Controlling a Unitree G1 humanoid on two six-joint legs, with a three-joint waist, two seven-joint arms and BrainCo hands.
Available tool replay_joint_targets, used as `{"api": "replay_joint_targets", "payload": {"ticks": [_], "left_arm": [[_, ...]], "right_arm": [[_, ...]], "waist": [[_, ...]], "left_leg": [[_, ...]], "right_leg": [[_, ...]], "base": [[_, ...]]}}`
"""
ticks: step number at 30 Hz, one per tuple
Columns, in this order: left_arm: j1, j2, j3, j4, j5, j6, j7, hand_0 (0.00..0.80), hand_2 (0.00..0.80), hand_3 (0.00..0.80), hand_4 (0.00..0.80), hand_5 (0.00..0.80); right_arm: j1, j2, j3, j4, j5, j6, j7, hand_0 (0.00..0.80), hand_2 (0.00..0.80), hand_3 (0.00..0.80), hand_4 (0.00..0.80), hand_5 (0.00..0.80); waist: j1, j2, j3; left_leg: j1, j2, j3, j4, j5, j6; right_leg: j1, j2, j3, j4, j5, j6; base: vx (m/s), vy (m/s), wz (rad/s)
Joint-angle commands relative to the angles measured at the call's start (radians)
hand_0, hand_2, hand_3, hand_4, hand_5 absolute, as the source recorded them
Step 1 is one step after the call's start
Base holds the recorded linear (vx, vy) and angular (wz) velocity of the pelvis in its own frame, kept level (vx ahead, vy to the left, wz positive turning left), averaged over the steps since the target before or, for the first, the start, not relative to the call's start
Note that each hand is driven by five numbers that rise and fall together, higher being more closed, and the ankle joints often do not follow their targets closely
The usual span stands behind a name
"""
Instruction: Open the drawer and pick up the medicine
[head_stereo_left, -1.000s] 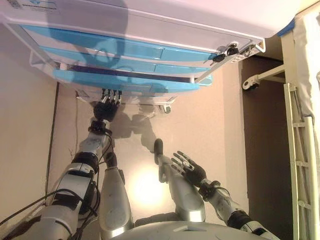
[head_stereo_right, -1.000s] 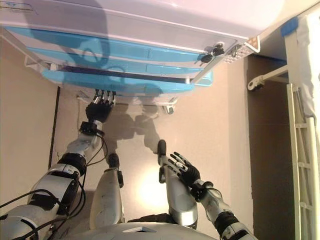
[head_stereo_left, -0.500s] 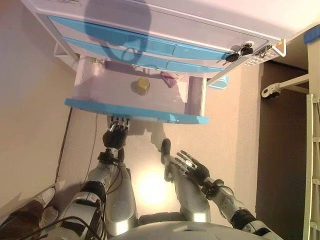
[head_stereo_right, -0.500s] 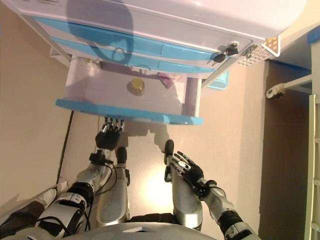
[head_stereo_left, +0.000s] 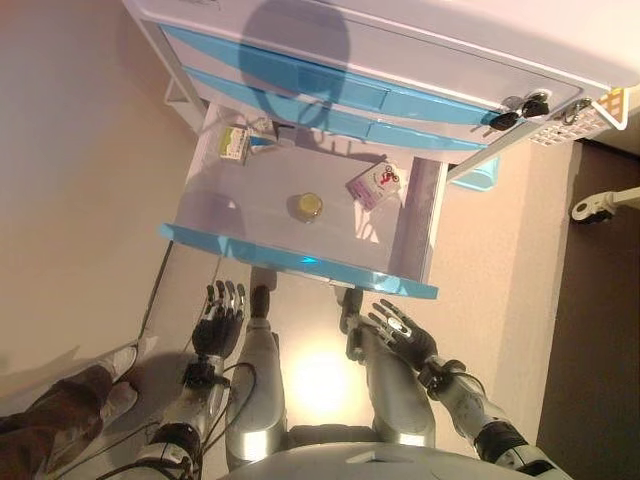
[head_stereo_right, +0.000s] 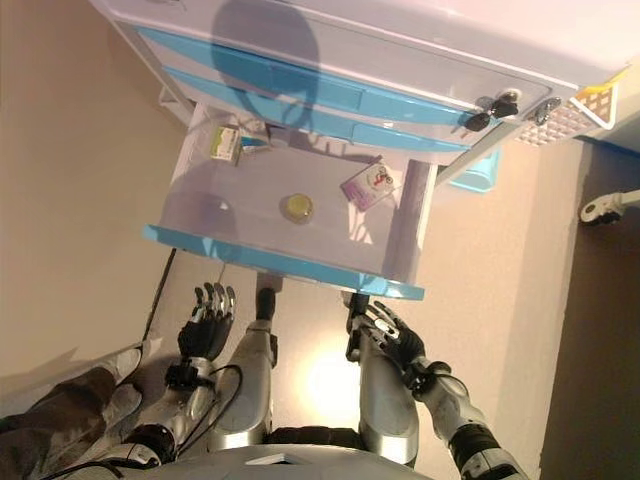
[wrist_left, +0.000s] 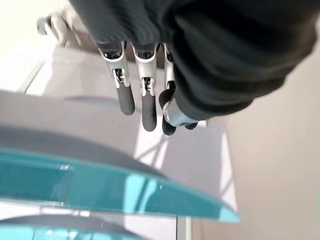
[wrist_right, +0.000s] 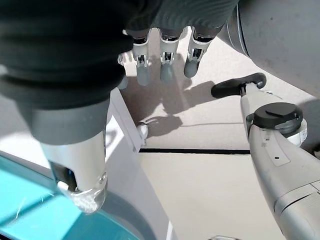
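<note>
The bottom drawer (head_stereo_left: 300, 262) of the white cabinet stands pulled out, its blue front towards me. Inside lie a green-and-white medicine box (head_stereo_left: 233, 143) at the back left, a small round jar with a yellow lid (head_stereo_left: 309, 206) in the middle, and a pink-and-white packet (head_stereo_left: 373, 184) to the right. My left hand (head_stereo_left: 218, 318) hangs below the drawer front, apart from it, with half-curled fingers (wrist_left: 142, 100) and nothing in it. Under the front's right end my right hand (head_stereo_left: 405, 335) is open and empty, fingers (wrist_right: 162, 65) spread.
Two shut blue drawers (head_stereo_left: 300, 85) sit above the open one, with keys (head_stereo_left: 520, 108) in a lock at the cabinet's right corner. A person's leg and shoe (head_stereo_left: 60, 420) stand at the lower left. A castor (head_stereo_left: 585, 208) shows at the right edge.
The drawer has come further out, so the box at its back shows. My left hand has left the drawer front and dropped back. The camera has shifted.
</note>
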Motion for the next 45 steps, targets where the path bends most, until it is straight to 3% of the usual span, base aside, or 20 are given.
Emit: {"api": "replay_joint_targets", "payload": {"ticks": [1,7,8,9,13,17,22,30,33,37,41,45], "left_arm": [[0.061,0.002,0.027,-0.027,0.014,0.038,0.001,0.800,0.800,0.800,0.800,0.800],[0.113,0.004,0.048,-0.008,0.019,0.058,0.052,0.800,0.800,0.800,0.800,0.800],[0.117,0.006,0.056,-0.002,0.021,0.063,0.067,0.477,0.477,0.477,0.477,0.477],[0.118,0.007,0.065,0.010,0.024,0.072,0.081,0.000,0.000,0.000,0.000,0.000],[0.110,0.016,0.094,0.062,0.076,0.071,0.137,0.000,0.000,0.000,0.000,0.000],[0.107,0.027,0.118,0.086,0.147,0.061,0.170,0.000,0.000,0.000,0.000,0.000],[0.150,0.041,0.134,0.027,0.211,0.038,0.230,0.000,0.000,0.000,0.000,0.000],[0.343,0.049,0.207,-0.162,0.267,0.058,0.309,0.000,0.000,0.000,0.000,0.000],[0.404,0.031,0.230,-0.210,0.288,0.060,0.330,0.000,0.000,0.000,0.000,0.000],[0.471,-0.011,0.232,-0.226,0.284,0.051,0.340,0.000,0.000,0.000,0.000,0.000],[0.487,-0.042,0.210,-0.215,0.283,0.039,0.352,0.000,0.000,0.000,0.000,0.000],[0.489,-0.060,0.185,-0.189,0.290,0.024,0.335,0.000,0.000,0.000,0.000,0.000]], "right_arm": [[0.101,-0.023,-0.010,-0.034,-0.002,0.006,0.003,0.000,0.000,0.000,0.000,0.000],[0.105,-0.030,-0.043,0.009,-0.014,0.006,-0.009,0.000,0.000,0.000,0.000,0.000],[0.104,-0.030,-0.047,0.024,-0.025,0.019,-0.031,0.000,0.000,0.000,0.000,0.000],[0.101,-0.030,-0.054,0.051,-0.036,0.034,-0.054,0.000,0.000,0.000,0.000,0.000],[0.081,-0.030,-0.092,0.210,-0.058,0.126,-0.144,0.000,0.000,0.000,0.000,0.000],[0.077,-0.037,-0.155,0.298,-0.030,0.168,-0.218,0.000,0.000,0.000,0.000,0.000],[0.128,-0.053,-0.272,0.272,0.036,0.113,-0.395,0.000,0.000,0.000,0.000,0.000],[0.366,-0.090,-0.402,-0.227,0.040,0.047,-0.591,0.000,0.000,0.000,0.000,0.000],[0.433,-0.106,-0.454,-0.442,-0.042,-0.050,-0.634,0.000,0.000,0.000,0.000,0.000],[0.493,-0.142,-0.524,-0.763,-0.262,-0.181,-0.671,0.000,0.000,0.000,0.000,0.000],[0.508,-0.209,-0.541,-0.972,-0.514,-0.267,-0.673,0.000,0.000,0.000,0.000,0.000],[0.500,-0.277,-0.531,-1.090,-0.631,-0.286,-0.630,0.000,0.000,0.000,0.000,0.000]], "waist": [[0.022,-0.013,-0.031],[0.041,0.000,-0.031],[0.043,0.001,-0.032],[0.046,0.000,-0.035],[0.060,0.000,-0.049],[0.064,-0.009,-0.070],[0.059,-0.033,-0.102],[0.038,-0.070,-0.176],[0.026,-0.071,-0.202],[0.003,-0.049,-0.246],[-0.004,-0.023,-0.274],[-0.003,-0.006,-0.287]], "left_leg": [[-0.041,-0.066,0.018,0.056,0.011,0.051],[-0.037,-0.077,-0.001,0.046,0.015,0.051],[-0.035,-0.078,-0.003,0.045,0.015,0.051],[-0.033,-0.079,-0.004,0.044,0.014,0.051],[-0.012,-0.079,-0.008,0.022,0.014,0.051],[0.013,-0.077,-0.010,-0.005,0.017,0.049],[0.060,-0.067,-0.006,-0.039,0.014,0.047],[0.131,-0.060,0.013,-0.084,0.002,0.059],[0.150,-0.062,0.021,-0.091,-0.005,0.067],[0.177,-0.067,0.046,-0.106,-0.014,0.078],[0.192,-0.071,0.066,-0.116,-0.019,0.080],[0.196,-0.074,0.072,-0.114,-0.023,0.080]], "right_leg": [[0.083,0.027,-0.034,-0.005,-0.028,0.026],[0.089,0.024,-0.047,-0.006,-0.032,0.024],[0.090,0.024,-0.047,-0.006,-0.033,0.025],[0.093,0.024,-0.047,-0.007,-0.034,0.025],[0.114,0.021,-0.050,-0.021,-0.036,0.028],[0.140,0.020,-0.047,-0.046,-0.029,0.034],[0.188,0.025,-0.030,-0.090,-0.012,0.052],[0.251,0.028,0.006,-0.149,0.010,0.074],[0.264,0.022,0.014,-0.157,0.010,0.079],[0.273,0.008,0.029,-0.165,0.007,0.091],[0.277,-0.006,0.041,-0.173,0.005,0.100],[0.279,-0.018,0.048,-0.174,0.003,0.106]], "base": [[0.004,0.003,0.23],[0.008,0.004,0.15],[0.028,-0.001,0.09],[0.037,-0.004,0.09],[0.049,-0.014,0.05],[0.060,-0.031,0.03],[0.085,-0.061,0.01],[0.110,-0.026,-0.04],[0.103,0.057,-0.10],[0.097,0.143,-0.12],[0.076,0.154,-0.07],[0.052,0.117,-0.07]]}}
